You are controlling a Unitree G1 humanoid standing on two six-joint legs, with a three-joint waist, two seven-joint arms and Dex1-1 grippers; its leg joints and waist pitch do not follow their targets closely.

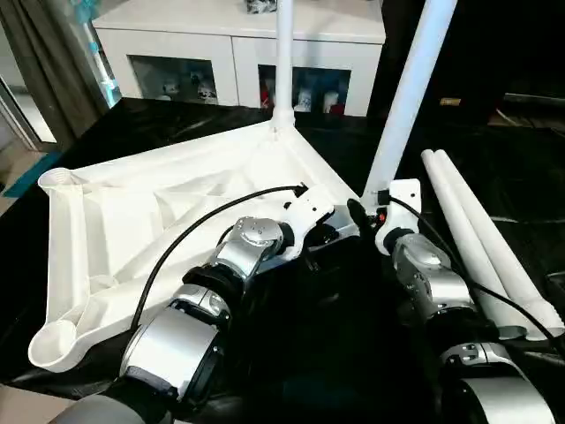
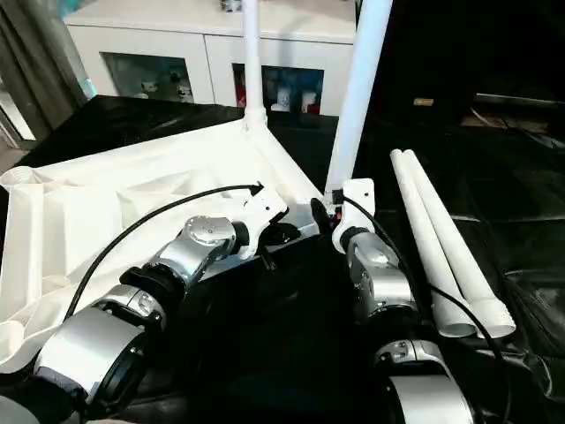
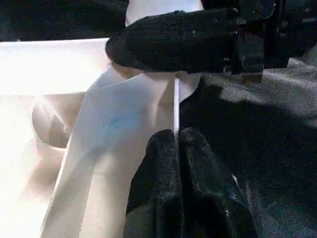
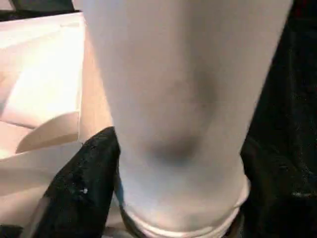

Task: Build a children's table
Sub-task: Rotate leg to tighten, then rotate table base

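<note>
The right gripper (image 4: 173,198) has its jaws spread wide around the base of a white leg (image 1: 408,102), one black finger (image 4: 74,193) showing on each side of the tube just above its flared end; it looks like a hold on the leg, though whether the fingers press it firmly I cannot tell. The left gripper (image 3: 179,148) has its jaws closed together, nipped on the thin edge wall of the table top (image 1: 132,221) close to the same corner, with the right gripper's finger crossing just beyond it in the left wrist view.

The leg rises at a slant from the near right corner of the top, which lies upside down, ribs up, on the black tabletop (image 1: 177,119). A second leg (image 1: 283,62) stands upright in the far corner socket. Two more legs (image 1: 481,234) lie side by side on the black sheet to the right, touching each other. The two sockets on the left side, one at the far left corner (image 1: 58,179) and one nearest the robot (image 1: 53,340), are open. A white cabinet with glass doors (image 1: 238,49) stands behind.

The step in hand appears to be seating the second leg. Since it leans, the next move likely calls for bringing it upright over its socket and pressing or twisting it down while the left gripper steadies the top, then fetching a loose leg for the left side.
</note>
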